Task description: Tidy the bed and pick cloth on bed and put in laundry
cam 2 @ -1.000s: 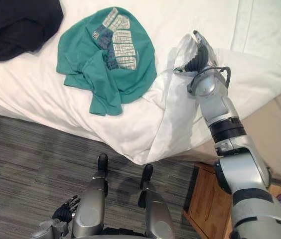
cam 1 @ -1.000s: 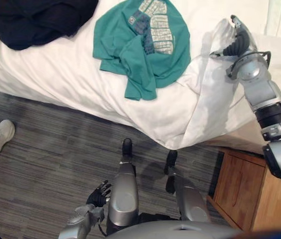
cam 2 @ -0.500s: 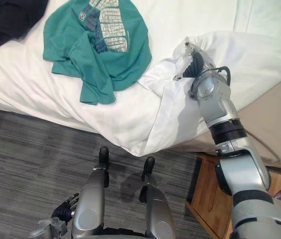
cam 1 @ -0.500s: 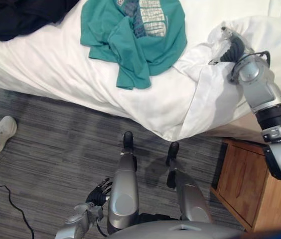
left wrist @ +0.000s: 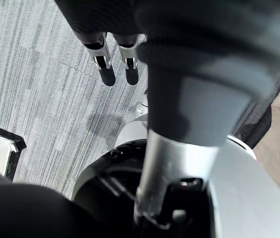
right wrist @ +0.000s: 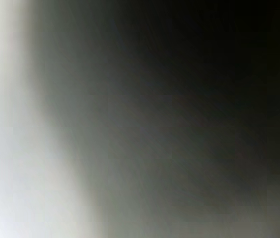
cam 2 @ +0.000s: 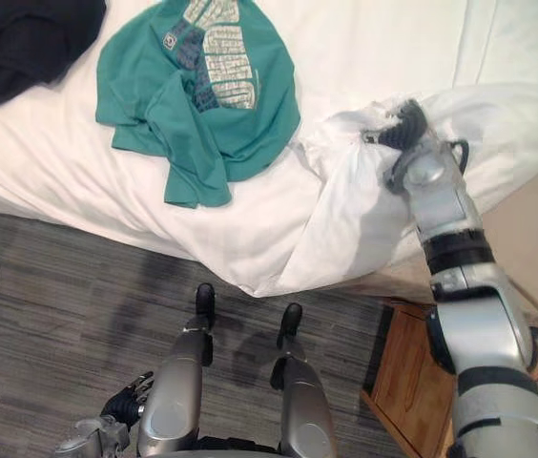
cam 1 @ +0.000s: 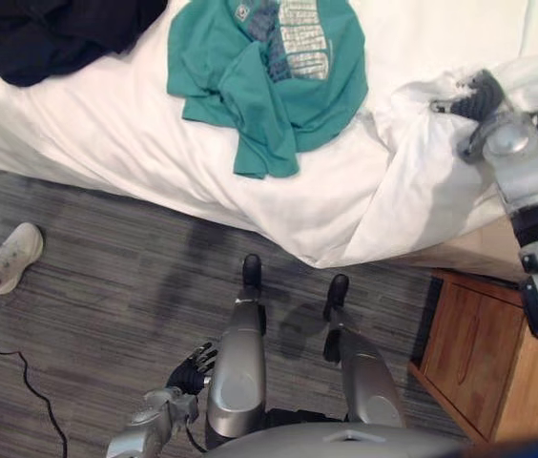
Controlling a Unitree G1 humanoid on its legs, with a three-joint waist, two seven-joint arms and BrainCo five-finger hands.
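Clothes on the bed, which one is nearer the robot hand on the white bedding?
The teal printed T-shirt, next to the bunched bedding at the right robot hand; the black garment lies farther left.

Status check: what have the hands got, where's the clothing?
Right hand gripping white duvet. Left hand open, down low. Teal shirt, dark garment lying on bed, ungrabbed.

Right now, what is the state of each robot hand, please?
Left robot hand: open, holding nothing.
Right robot hand: closed on the white bed sheet.
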